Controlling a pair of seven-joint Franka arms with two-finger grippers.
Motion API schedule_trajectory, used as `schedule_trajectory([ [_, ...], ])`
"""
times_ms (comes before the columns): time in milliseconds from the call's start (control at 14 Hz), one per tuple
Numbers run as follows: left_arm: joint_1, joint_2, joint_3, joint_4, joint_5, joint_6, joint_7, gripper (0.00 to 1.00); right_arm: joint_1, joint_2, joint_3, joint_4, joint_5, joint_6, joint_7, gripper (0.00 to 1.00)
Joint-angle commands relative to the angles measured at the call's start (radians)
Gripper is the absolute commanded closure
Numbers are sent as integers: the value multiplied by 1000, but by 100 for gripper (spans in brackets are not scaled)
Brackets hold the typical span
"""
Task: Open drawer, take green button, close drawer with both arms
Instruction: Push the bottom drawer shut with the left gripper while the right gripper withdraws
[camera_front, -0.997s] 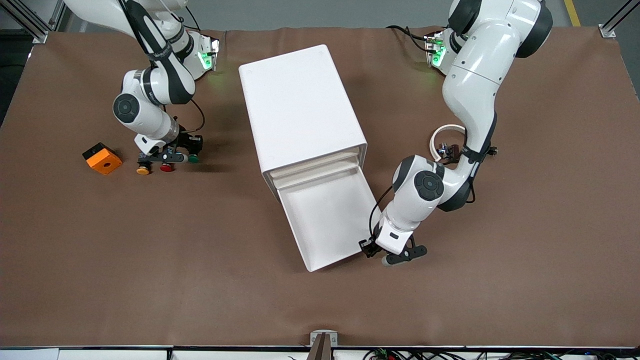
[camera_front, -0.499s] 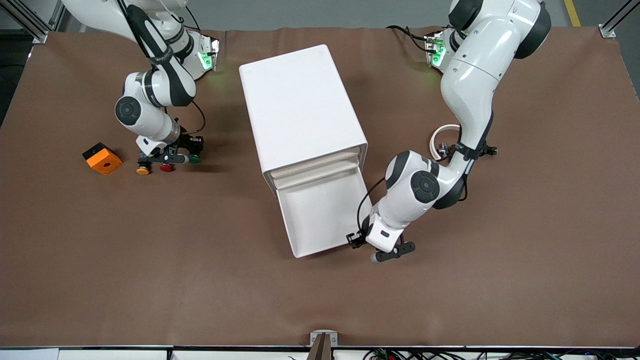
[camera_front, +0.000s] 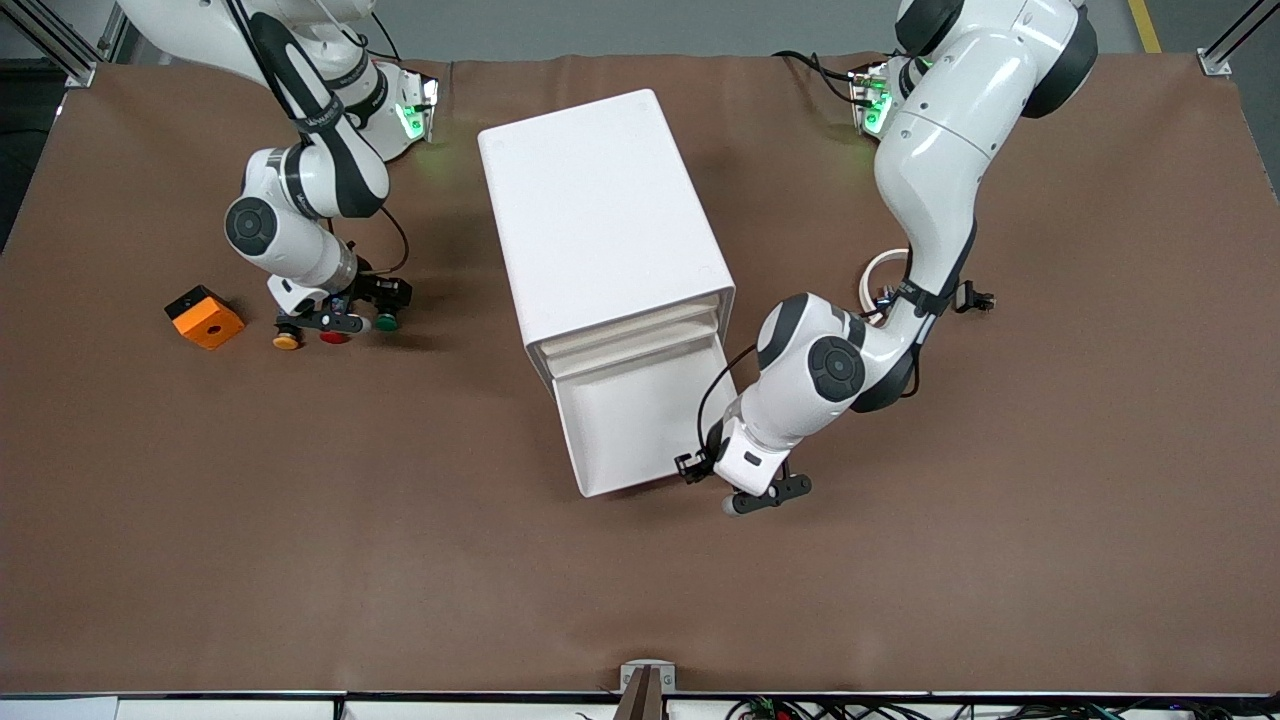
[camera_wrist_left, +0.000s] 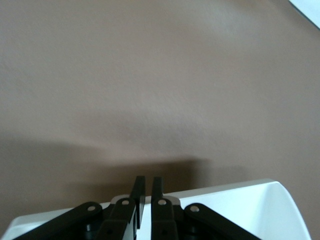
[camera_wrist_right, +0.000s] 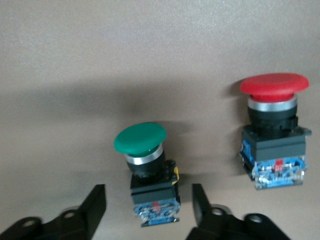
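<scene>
The white cabinet (camera_front: 595, 210) stands mid-table with its lowest drawer (camera_front: 625, 430) partly pulled out toward the front camera. My left gripper (camera_front: 692, 468) is shut and rests against the drawer's front rim (camera_wrist_left: 240, 200), with nothing between its fingers (camera_wrist_left: 140, 187). The green-capped button (camera_front: 386, 322) lies on the table toward the right arm's end. In the right wrist view the button (camera_wrist_right: 147, 165) lies between the spread fingers of my right gripper (camera_wrist_right: 149, 197), which is open and clear of it on both sides.
A red-capped button (camera_wrist_right: 272, 135) and a yellow-capped one (camera_front: 286, 341) lie in a row beside the green one. An orange block (camera_front: 204, 316) sits next to them. A white ring (camera_front: 880, 275) lies by the left arm. The cabinet's two upper drawers are closed.
The left gripper has pushed the drawer part of the way back into the cabinet. The right gripper has opened, letting go of the green button on the table.
</scene>
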Motion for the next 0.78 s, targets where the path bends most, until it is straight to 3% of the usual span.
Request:
schedule_trajectory([
  [0, -1, -17, -23, -9, -22, -66, -12, 89, 16, -74, 15, 91, -2, -193, 79, 0],
  [214, -7, -15, -41, -9, -22, -98, -12, 89, 19, -118, 14, 271, -5, -459, 101, 0],
  [356, -13, -15, -44, -10, -22, -100, -12, 89, 10, -116, 8, 471, -25, -699, 81, 0],
  [499, -11, -15, -68, -12, -22, -126, -12, 89, -7, -93, 6, 692, -109, -920, 29, 0],
  [712, -11, -15, -92, -12, -24, -169, -10, 89, -65, -68, 5, 886, -120, -1096, -89, 0],
])
